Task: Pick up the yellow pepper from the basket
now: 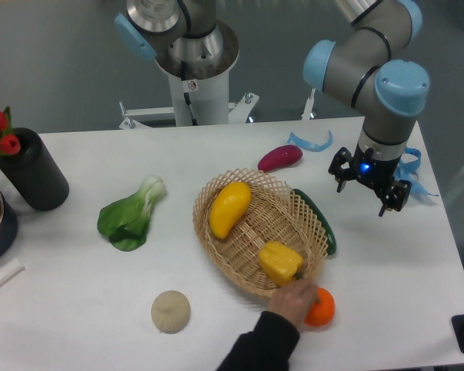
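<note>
The yellow pepper (280, 262) lies in the near right part of the oval wicker basket (216, 251), blocky and lobed. A person's hand (295, 303) reaches in from the bottom edge and touches the basket's near right rim. A longer smooth yellow fruit (229, 208) lies in the basket's far left part. My gripper (369, 191) hangs above the table to the right of the basket, well apart from the pepper. Its fingers are spread and nothing is between them.
An orange (322, 307) sits by the basket's near right rim. A dark green cucumber (319, 220) lies along the right rim. A purple sweet potato (280, 158), a bok choy (130, 216), a tan bun (171, 311), a black vase of tulips (31, 171) and blue tape (312, 141) are around.
</note>
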Robot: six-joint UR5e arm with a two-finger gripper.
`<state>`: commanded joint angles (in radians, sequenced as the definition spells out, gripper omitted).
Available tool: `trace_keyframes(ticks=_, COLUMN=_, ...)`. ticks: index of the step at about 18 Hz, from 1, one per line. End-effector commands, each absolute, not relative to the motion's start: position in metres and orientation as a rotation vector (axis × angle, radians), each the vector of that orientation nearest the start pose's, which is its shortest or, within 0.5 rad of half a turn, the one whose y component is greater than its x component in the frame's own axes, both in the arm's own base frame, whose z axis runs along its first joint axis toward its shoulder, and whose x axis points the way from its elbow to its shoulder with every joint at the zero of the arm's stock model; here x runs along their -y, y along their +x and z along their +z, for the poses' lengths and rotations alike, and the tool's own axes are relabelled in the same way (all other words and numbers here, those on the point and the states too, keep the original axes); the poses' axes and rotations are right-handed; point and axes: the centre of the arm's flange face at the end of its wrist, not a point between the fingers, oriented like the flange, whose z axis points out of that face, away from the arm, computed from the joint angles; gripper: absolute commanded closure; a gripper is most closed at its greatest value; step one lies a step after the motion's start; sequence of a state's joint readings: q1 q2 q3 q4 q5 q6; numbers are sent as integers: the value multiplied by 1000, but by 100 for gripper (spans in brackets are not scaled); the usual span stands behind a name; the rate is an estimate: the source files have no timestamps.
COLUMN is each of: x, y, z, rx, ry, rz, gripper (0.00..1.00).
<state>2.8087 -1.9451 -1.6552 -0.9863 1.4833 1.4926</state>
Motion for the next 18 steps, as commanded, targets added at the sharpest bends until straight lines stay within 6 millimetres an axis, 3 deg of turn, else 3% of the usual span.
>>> trace_keyframes(ticks=9, x=-340, y=-539, z=299, rx=-360, ry=-3000, rz=156, gripper=0)
trace_keyframes(ticks=14, x=-343, y=-532, z=297, rx=1, ry=-3014, rz=121, gripper=0)
trace_keyframes(ticks=18, x=-357, y=-518, z=299, rx=45, ry=-3009, rz=106, gripper=0)
